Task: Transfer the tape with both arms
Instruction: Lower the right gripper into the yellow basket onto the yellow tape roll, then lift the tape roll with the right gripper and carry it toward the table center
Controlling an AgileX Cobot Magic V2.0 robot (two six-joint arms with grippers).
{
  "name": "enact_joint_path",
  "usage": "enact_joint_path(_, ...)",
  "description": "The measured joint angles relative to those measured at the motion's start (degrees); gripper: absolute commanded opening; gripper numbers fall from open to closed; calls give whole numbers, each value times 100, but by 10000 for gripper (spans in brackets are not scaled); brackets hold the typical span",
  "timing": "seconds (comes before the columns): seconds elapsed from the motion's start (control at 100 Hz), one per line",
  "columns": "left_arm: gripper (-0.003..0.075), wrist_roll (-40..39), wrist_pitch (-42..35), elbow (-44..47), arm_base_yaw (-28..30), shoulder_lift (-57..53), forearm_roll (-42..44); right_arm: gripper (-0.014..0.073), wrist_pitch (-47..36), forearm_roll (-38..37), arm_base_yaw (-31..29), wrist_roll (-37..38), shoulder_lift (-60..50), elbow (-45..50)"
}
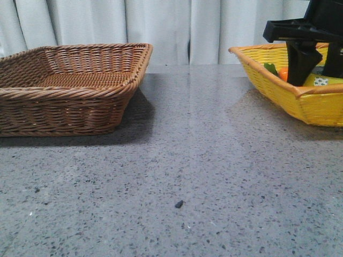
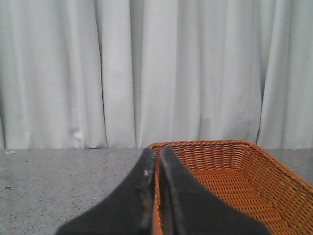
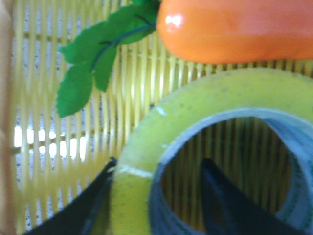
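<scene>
The yellow tape roll lies flat in the yellow basket, right beside the orange carrot. My right gripper is open and straddles the roll's wall: one finger is against the outer side, the other is inside the core and apart from the inner wall. In the front view the right gripper reaches down into the yellow basket, where a patterned bit of the tape shows. My left gripper is shut and empty, near the brown basket.
The brown wicker basket stands at the left with nothing showing in it. The carrot with its green leaves lies in the yellow basket. Grey stone table runs between the baskets; a white curtain is behind.
</scene>
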Motion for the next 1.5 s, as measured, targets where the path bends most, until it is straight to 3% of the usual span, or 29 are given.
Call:
enact_joint_path(0.23, -21, 0, 0, 0, 0, 0, 0, 75, -3, 10, 2, 0, 0, -11)
enact_joint_path(0.67, -21, 0, 3, 0, 0, 0, 0, 75, 128, 0, 2, 0, 45, -156)
enact_joint_path(1.02, -21, 0, 3, 0, 0, 0, 0, 76, 1169, 20, 64, 0, 59, -1465)
enact_joint_path(1.22, -21, 0, 3, 0, 0, 0, 0, 76, 1693, 20, 601, 0, 59, -2347)
enact_joint_path(1.5, -21, 0, 3, 0, 0, 0, 0, 76, 1799, 69, 2101, 0, 81, -2720)
